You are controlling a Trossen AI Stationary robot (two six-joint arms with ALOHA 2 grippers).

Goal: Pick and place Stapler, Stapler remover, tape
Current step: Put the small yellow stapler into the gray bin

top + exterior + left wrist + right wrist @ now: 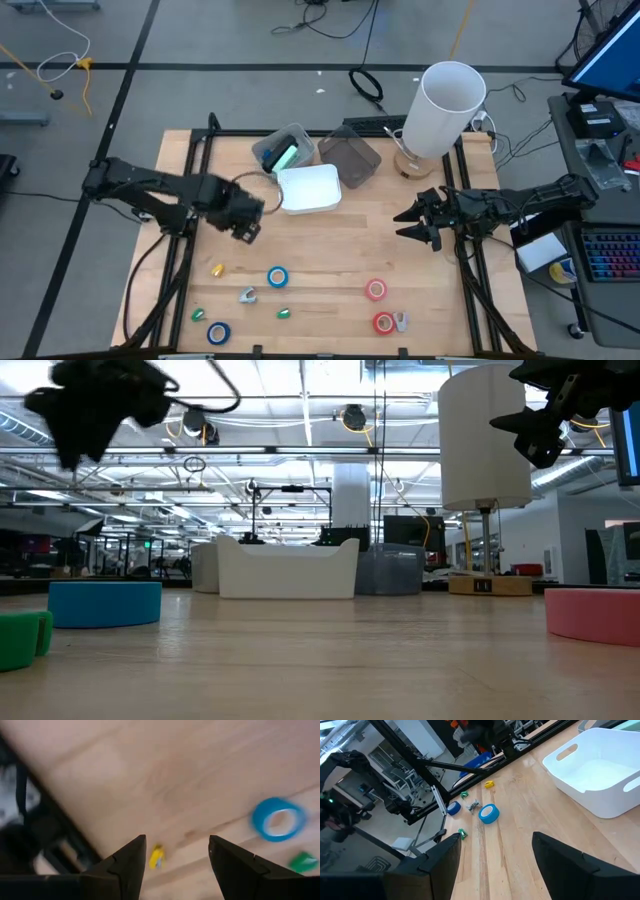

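Wooden table [330,250] with both arms raised above it and nothing grasped. The left gripper [243,222] hangs with its fingers [125,870] spread and empty near the white bin [308,188], apparently aimed toward the small items along the near edge; its wrist view looks down on a yellow piece [156,857], a blue tape roll [278,818] and a green piece [303,861]. The right gripper [420,222] waits over the right half of the table, fingers [440,860] likewise parted and empty. The tape lies loose on the table: two blue rolls [277,277] [218,333] at left, two red rolls [376,290] [384,322] at right, none yet in a container. Small grey metal pieces [247,295] [401,321] lie beside them; whether these are the staple remover cannot be told. Behind the white bin stand a clear bin [284,150], a dark bin [350,160] and a white lamp [445,105], the last near the right arm's reach.
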